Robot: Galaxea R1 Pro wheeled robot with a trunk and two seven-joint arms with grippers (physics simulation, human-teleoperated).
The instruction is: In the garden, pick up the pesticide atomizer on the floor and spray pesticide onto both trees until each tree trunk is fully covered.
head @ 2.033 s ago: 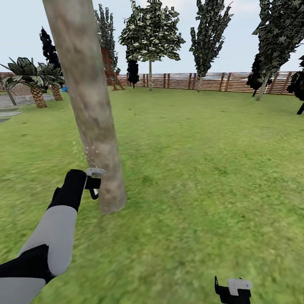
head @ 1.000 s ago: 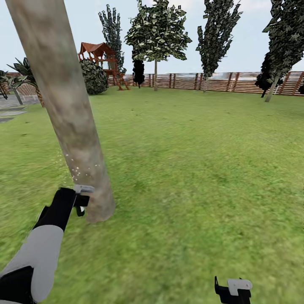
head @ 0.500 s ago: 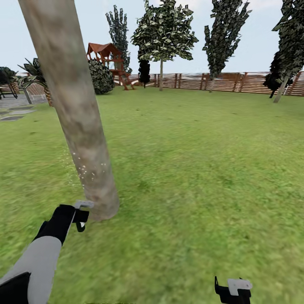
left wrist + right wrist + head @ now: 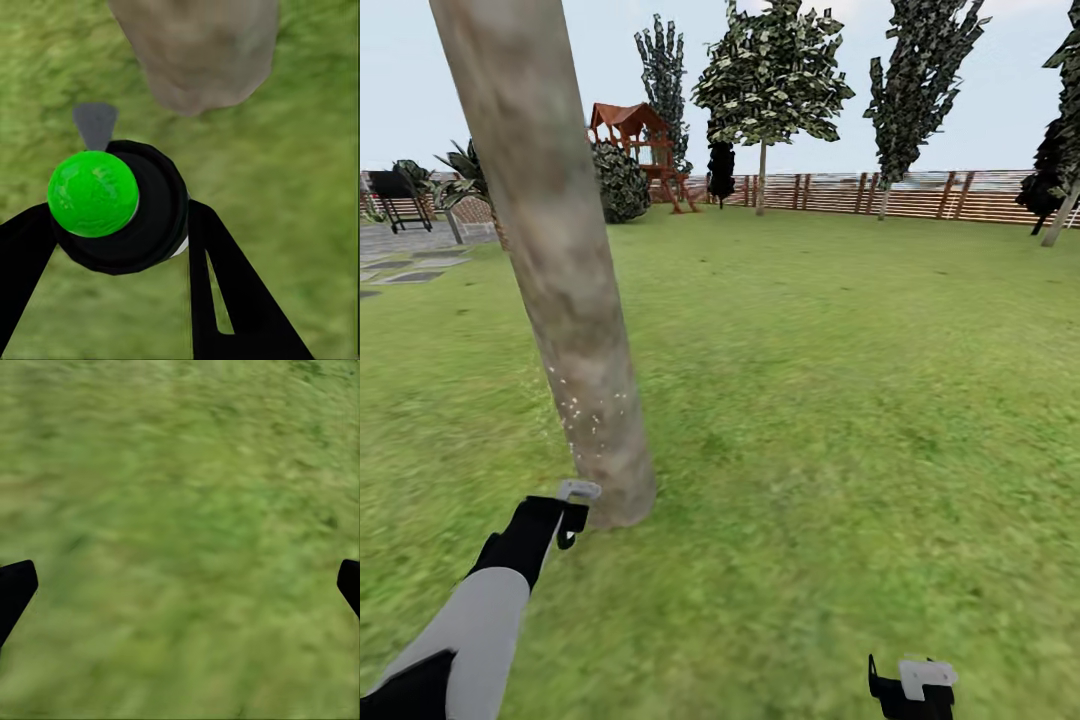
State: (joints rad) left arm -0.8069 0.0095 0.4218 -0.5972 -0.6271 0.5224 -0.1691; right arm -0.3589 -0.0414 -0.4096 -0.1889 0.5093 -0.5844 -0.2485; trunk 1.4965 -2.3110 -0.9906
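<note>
Two arms, left fingers (image 4: 112,247) clamping atomizer (image 4: 120,206) beside tree trunk (image 4: 550,260), right fingers (image 4: 180,585) spread, empty.

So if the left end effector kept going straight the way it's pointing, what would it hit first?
Most likely the tree trunk near its base; the atomizer in the left end effector would touch first, though depth is unclear.

One thick pale tree trunk (image 4: 550,250) stands close by, one wooden playhouse (image 4: 635,135) behind it, one slatted fence (image 4: 920,195), one green-capped atomizer (image 4: 112,202), and two grippers: left (image 4: 570,510), right (image 4: 912,688).
</note>
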